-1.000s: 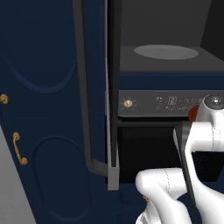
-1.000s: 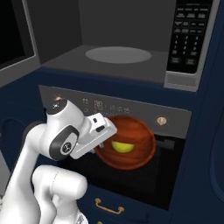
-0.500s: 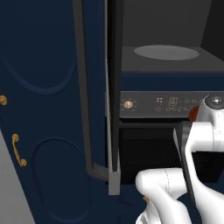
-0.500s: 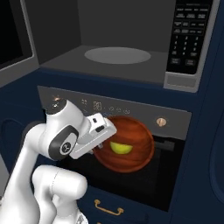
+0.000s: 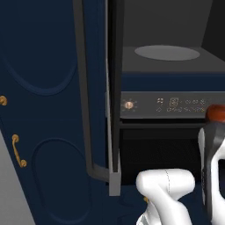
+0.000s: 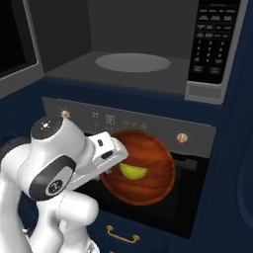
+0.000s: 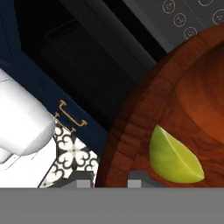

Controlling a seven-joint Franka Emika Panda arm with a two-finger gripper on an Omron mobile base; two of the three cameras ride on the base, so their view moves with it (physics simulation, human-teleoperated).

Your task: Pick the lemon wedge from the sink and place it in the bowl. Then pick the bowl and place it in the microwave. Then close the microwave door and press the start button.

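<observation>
The reddish-brown bowl (image 6: 148, 165) hangs tilted in front of the oven, below the open microwave (image 6: 132, 63). The yellow lemon wedge (image 6: 132, 171) lies inside it, seen close in the hand view as the lemon wedge (image 7: 174, 157) on the bowl (image 7: 144, 118). My gripper (image 6: 109, 167) is shut on the bowl's left rim, and in the hand view the gripper (image 7: 111, 183) straddles that rim. A sliver of the bowl (image 5: 216, 113) peeks above my hand. The microwave door (image 5: 112, 92) stands open, edge-on, left of the cavity. The sink is out of view.
An oven with a lit control strip (image 6: 123, 120) and brass knob (image 6: 182, 138) sits just behind the bowl. The microwave keypad (image 6: 212, 44) is right of the cavity. Navy cabinet doors with brass handles (image 5: 18, 151) stand at the left. A brass drawer handle (image 6: 121, 233) is below.
My hand, with the bowl in it, has edged slightly to the right in the left base view. The bowl still hangs before the oven with the wedge inside.
</observation>
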